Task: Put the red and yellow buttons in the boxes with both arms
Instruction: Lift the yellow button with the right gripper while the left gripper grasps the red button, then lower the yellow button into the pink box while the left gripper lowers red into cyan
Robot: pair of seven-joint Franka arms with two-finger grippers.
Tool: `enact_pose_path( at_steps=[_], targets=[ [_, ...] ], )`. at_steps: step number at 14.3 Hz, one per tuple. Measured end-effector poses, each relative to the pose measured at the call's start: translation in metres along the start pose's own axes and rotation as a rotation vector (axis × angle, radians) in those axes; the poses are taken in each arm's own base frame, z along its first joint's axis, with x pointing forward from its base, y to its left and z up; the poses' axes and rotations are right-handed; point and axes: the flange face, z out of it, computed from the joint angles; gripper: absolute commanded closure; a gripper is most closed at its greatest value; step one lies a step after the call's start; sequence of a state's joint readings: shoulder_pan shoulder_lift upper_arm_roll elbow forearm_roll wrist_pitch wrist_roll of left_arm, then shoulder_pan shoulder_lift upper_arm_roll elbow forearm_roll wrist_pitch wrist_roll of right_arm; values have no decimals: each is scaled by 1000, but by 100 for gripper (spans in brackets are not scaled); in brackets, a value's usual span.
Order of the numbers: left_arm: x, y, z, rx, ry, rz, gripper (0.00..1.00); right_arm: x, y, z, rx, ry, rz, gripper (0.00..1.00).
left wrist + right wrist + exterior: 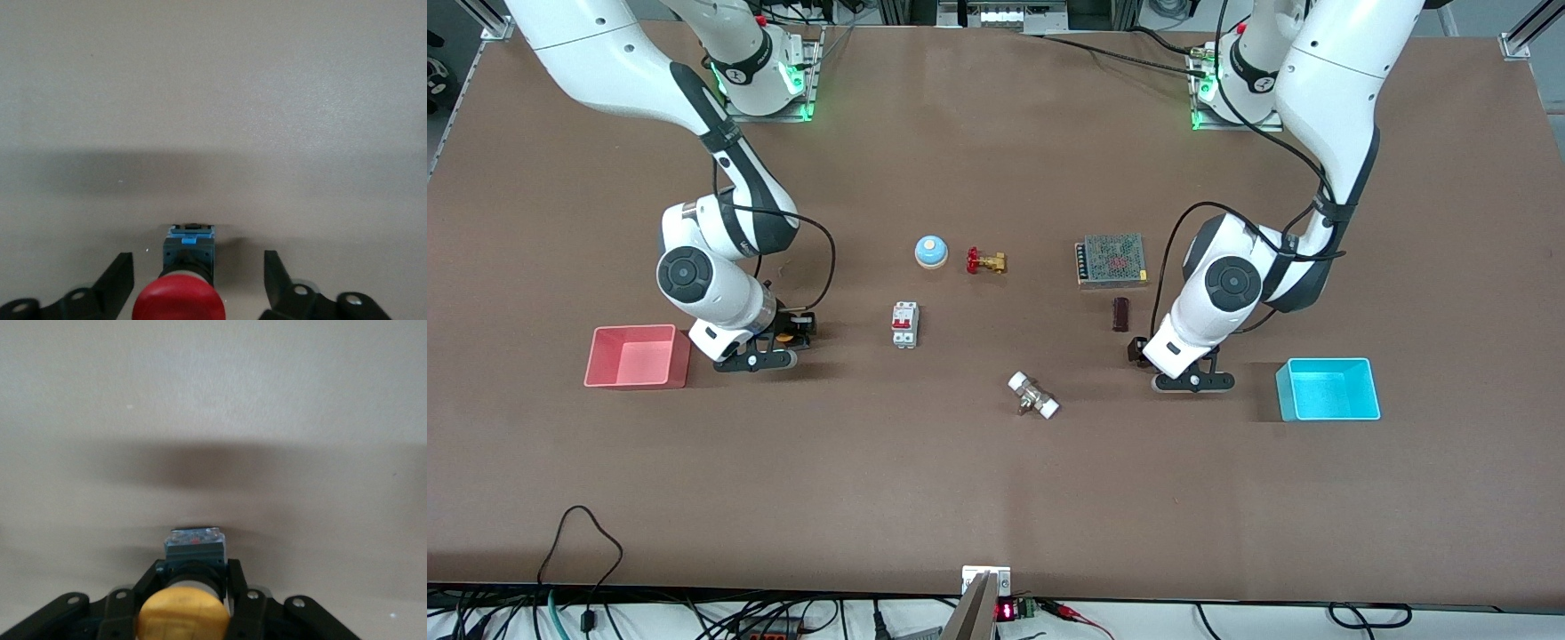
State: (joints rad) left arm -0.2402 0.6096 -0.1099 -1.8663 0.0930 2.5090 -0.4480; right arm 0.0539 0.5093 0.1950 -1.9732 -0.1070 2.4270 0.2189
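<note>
Nearest the front camera lies a white-capped fitting [1033, 395] on the counter [996, 498], between the two arms. Farther back, toward the left arm's end, the cyan box [1328, 389] sits open-topped, and toward the right arm's end stands the pink-red box [637, 356].

Beside the pink-red box, the right end effector [769, 348] is down at the counter, its fingers [235, 587] pressed against the black base of the yellow button [181, 617], pinching it; the yellow cap shows between them in the right wrist view.

Near the cyan box, the left end effector [1183, 372] is also low at the counter. Its fingers [119, 280] are spread on both sides of the red button [179, 303], apart from its black-and-blue base, with a gap on each side.

Farther from the front camera, around the middle of the counter, stand a white breaker with red switches [904, 324], a blue-and-cream bell [930, 252] and a red-handled brass valve [985, 260]. A grey mesh-topped unit [1111, 260] and a small dark block [1120, 314] lie near the left arm.
</note>
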Motion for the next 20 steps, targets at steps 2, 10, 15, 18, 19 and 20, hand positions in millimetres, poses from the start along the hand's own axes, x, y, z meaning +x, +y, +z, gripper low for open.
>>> enact_pose_path(
  at_steps=[2, 10, 15, 18, 19, 20],
  targets=[
    [-1, -2, 7, 1, -3, -2, 61, 10, 12, -35, -15, -5, 19, 96],
    [11, -8, -7, 5, 13, -15, 82, 9, 201, -158, -83, 0, 5, 95],
    [64, -68, -115, 69, -29, -7, 79, 11, 256, -98, -76, -9, 42, 95],
    [89, -145, -151, 83, -38, -42, 76, 18, 256, -67, -81, 2, 35, 94],
    [93, -174, -150, 97, -40, -51, 76, 19, 256, -60, -82, 3, 34, 94],
    [95, -200, -144, 118, -49, -51, 77, 20, 256, -54, -82, 4, 33, 93]
  ],
)
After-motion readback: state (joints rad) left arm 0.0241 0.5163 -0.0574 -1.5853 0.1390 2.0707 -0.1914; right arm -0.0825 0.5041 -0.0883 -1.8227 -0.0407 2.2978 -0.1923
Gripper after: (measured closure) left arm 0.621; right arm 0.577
